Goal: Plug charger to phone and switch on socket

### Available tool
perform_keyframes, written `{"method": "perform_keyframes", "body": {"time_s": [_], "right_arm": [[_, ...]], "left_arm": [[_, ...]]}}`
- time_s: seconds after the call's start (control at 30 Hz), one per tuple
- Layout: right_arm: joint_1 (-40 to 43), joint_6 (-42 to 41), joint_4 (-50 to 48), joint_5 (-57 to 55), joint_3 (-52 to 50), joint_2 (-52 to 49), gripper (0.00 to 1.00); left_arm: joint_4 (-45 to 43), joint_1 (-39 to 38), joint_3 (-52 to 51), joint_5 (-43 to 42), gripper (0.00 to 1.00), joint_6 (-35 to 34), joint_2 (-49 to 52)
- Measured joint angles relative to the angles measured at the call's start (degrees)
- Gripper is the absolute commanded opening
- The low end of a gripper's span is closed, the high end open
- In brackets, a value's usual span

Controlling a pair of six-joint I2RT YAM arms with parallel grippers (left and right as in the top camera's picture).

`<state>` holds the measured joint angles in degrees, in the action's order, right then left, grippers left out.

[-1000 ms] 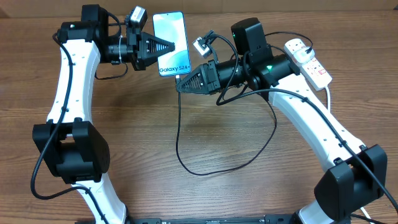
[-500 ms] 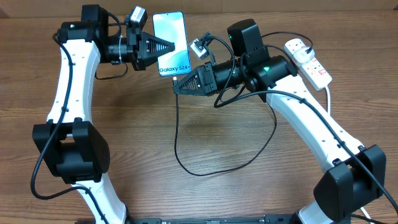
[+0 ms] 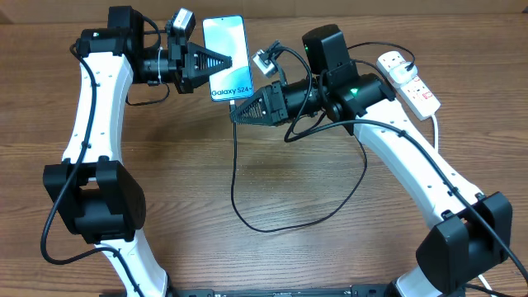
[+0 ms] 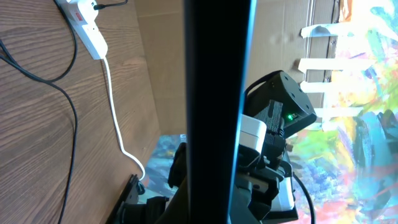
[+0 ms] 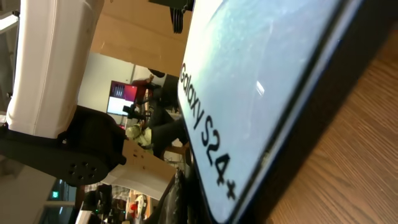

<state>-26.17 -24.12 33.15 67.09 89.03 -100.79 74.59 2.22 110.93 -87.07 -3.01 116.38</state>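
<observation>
Wood table (image 3: pixel 346 239): left gripper (image 3: pixel 226 59) pinched phone (image 3: pixel 233 37) edge; right gripper (image 3: pixel 234 115) pinched charger (image 3: pixel 233 177) tip, just off phone's near end, phone axis fore-aft.

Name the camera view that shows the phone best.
Overhead. It shows the phone nearly whole: turquoise screen, Galaxy S24 text, outline. The right wrist view shows the phone close up, only its lettered end; the left wrist view shows the phone edge-on, a dark bar.

Wooden table (image 3: pixel 289 256); cardboard wall (image 4: pixel 161 62); colourful mural (image 4: pixel 367 124).
</observation>
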Motion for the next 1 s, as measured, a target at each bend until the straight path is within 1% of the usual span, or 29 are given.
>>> {"method": "perform_keyframes", "body": {"time_s": [1.0], "right_arm": [[0.39, -2.38, -1.05, 1.51, 0.0, -0.74, 0.04]], "left_arm": [[-0.04, 0.0, 0.0, 0.04, 0.04, 0.02, 0.0]]}}
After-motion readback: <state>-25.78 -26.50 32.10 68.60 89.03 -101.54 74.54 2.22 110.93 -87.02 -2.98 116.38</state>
